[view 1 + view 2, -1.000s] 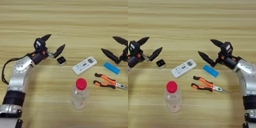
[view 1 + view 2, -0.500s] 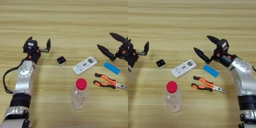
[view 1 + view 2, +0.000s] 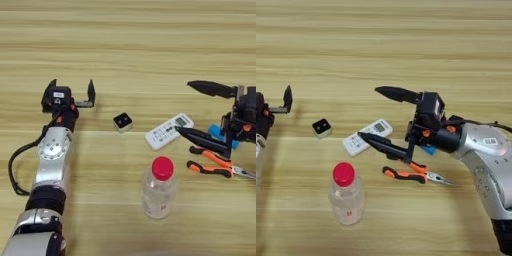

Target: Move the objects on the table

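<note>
On the wooden table (image 3: 125, 45) a small black cube (image 3: 122, 121) lies left of centre. A white remote control (image 3: 167, 131) lies slanted beside it. My right gripper (image 3: 370, 112) is open wide, its lower fingertip at the remote's near edge and its upper finger well behind it. The blue block (image 3: 428, 149) is mostly hidden under that gripper's wrist. Orange-handled pliers (image 3: 411, 172) lie just in front of it. A clear bottle with a red cap (image 3: 159, 192) stands upright at the front. My left gripper (image 3: 72, 90) is open, empty, and left of the cube.
My left forearm (image 3: 52, 165) runs from the bottom left corner up to its gripper. The right arm (image 3: 486, 160) comes in from the right edge. Bare wood fills the far half of the table.
My left gripper has drawn back to the left, away from the black cube. The right gripper has moved left over the blue block to the remote.
</note>
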Tool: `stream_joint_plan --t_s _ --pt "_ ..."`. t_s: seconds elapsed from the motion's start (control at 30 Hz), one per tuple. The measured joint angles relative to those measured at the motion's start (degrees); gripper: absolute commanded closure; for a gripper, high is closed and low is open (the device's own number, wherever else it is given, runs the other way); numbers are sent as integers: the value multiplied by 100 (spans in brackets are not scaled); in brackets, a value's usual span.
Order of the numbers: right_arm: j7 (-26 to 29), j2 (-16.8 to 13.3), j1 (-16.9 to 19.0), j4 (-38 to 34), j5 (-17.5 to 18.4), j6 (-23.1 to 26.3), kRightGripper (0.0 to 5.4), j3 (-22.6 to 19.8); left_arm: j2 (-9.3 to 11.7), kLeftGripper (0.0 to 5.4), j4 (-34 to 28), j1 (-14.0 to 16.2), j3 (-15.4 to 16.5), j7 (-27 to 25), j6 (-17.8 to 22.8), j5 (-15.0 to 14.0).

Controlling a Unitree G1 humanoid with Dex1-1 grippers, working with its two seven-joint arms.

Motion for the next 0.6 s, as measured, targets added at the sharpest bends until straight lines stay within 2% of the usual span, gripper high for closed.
stream_joint_plan --t_s 0.07,0.23,0.43,0.6 --pt "73 -27 33 -121 6 91 3 132 0 0 86 -7 -28 31 -131 81" --pt "240 -80 112 -180 34 275 3 394 -2 0 223 -15 -31 62 -224 79" --pt "558 -170 168 -285 434 553 3 519 -15 0 229 -54 -37 62 -305 74" --pt "701 -257 175 -295 608 673 3 512 -29 0 229 -70 -57 65 -333 77"
